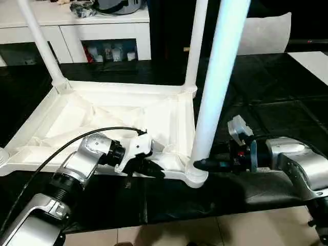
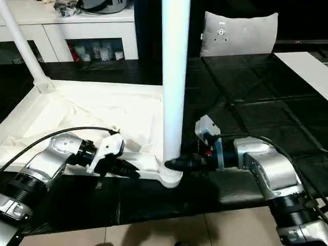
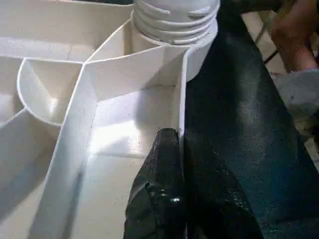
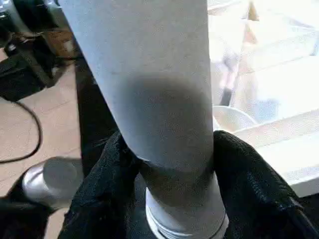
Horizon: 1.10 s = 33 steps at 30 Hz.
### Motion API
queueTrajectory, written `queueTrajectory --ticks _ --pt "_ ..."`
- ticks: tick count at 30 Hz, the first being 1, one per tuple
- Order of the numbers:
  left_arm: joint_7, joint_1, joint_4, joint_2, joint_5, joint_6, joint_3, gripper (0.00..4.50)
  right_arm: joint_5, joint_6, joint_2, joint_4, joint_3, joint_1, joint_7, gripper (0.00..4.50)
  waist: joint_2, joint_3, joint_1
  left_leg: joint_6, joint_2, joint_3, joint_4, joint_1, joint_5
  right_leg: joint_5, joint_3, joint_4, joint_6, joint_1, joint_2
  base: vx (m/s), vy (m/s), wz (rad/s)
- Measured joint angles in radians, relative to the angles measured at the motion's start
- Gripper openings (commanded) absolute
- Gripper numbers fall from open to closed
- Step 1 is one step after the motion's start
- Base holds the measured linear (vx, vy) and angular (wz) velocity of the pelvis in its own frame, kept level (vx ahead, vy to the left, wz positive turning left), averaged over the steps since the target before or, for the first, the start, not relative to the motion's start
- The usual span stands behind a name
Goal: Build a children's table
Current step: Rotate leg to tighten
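The upside-down white plastic children's table sat left of centre on the black-covered work table. Right gripper was clamped around the long white tapered leg at its corner socket, lower middle. Left gripper pinched the table's rim wall.

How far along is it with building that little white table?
Well past halfway, by the look of it. The tabletop lies upside down on the black work table, and two far legs already stand in their corner sockets. In hand is the near leg: the right gripper clasps its base at the socket while the left gripper pinches the top's rim. Its thread is partly exposed, so seating seems unfinished; the fourth corner cannot be judged.
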Motion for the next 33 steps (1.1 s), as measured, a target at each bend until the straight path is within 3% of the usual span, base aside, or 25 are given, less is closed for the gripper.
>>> queueTrajectory --ticks 6,9,14,15,17,19,20,24,28,33 --pt "0.270 -0.018 -0.001 -0.112 0.039 0.168 0.068 0.00 -0.099 -0.019 0.186 0.106 -0.085 -0.046 -0.375 1.93 0.000 -0.002 -0.039 -0.001 -0.001 0.002 0.001 0.000 0.001 0.002 0.001 -0.003 0.001 0.000 -0.001 0.000 0.000 0.00" --pt "0.433 -0.050 0.029 -0.202 0.056 0.243 0.095 0.00 -0.144 -0.038 0.283 0.192 -0.120 -0.101 -0.575 1.92 0.005 -0.005 -0.042 -0.001 -0.001 0.001 0.001 -0.001 0.001 0.002 0.000 -0.002 0.001 0.000 -0.001 0.000 0.000 0.00" --pt "0.648 -0.122 0.137 -0.326 0.095 0.241 0.114 0.00 -0.221 -0.085 0.389 0.303 -0.154 -0.182 -0.848 1.91 0.012 -0.009 -0.039 -0.001 -0.002 0.000 0.000 -0.002 0.001 0.002 0.000 -0.004 0.001 0.000 -0.001 0.000 0.000 0.00" --pt "0.670 -0.126 0.145 -0.340 0.102 0.239 0.114 0.00 -0.229 -0.094 0.398 0.313 -0.160 -0.188 -0.870 2.26 0.012 -0.009 -0.039 0.000 -0.002 0.000 0.000 -0.002 0.000 0.002 0.000 -0.004 0.001 0.000 -0.001 0.000 0.000 0.00" --pt "0.679 -0.126 0.145 -0.345 0.112 0.231 0.114 0.00 -0.230 -0.117 0.403 0.327 -0.165 -0.188 -0.873 2.60 0.013 -0.009 -0.038 0.002 -0.002 0.000 -0.002 -0.002 0.000 0.002 0.000 -0.004 0.002 0.000 -0.001 0.000 0.000 0.00" --pt "0.676 -0.126 0.145 -0.342 0.119 0.217 0.111 0.00 -0.229 -0.132 0.412 0.329 -0.169 -0.186 -0.872 2.66 0.013 -0.009 -0.037 0.002 -0.002 0.000 -0.003 -0.003 0.000 0.002 0.000 -0.004 0.002 -0.002 -0.001 0.000 0.000 0.00" --pt "0.671 -0.126 0.145 -0.337 0.119 0.210 0.108 0.00 -0.229 -0.143 0.411 0.328 -0.170 -0.181 -0.863 2.96 0.014 -0.009 -0.036 0.002 -0.001 0.001 -0.003 -0.004 0.000 0.002 0.000 -0.004 0.001 -0.002 -0.001 0.000 0.000 0.00" --pt "0.644 -0.125 0.150 -0.317 0.119 0.180 0.102 0.00 -0.221 -0.180 0.399 0.327 -0.169 -0.163 -0.816 3.24 0.015 -0.008 -0.035 0.003 -0.001 0.001 -0.003 -0.004 0.001 0.002 0.000 -0.003 0.001 -0.004 -0.001 0.000 0.000 0.00" --pt "0.587 -0.118 0.151 -0.278 0.118 0.141 0.099 0.00 -0.219 -0.243 0.328 0.317 -0.147 -0.118 -0.700 3.49 0.016 -0.008 -0.024 0.003 -0.001 0.001 -0.003 -0.005 0.001 0.002 0.000 -0.003 0.001 -0.004 -0.001 0.000 0.000 0.00" --pt "0.454 -0.098 0.150 -0.202 0.116 0.048 0.090 0.00 -0.165 -0.278 0.208 0.289 -0.138 -0.051 -0.451 3.90 0.016 -0.008 -0.019 0.004 -0.001 0.001 -0.003 -0.006 0.001 0.002 0.000 -0.003 0.001 -0.005 -0.001 0.000 0.000 0.00"
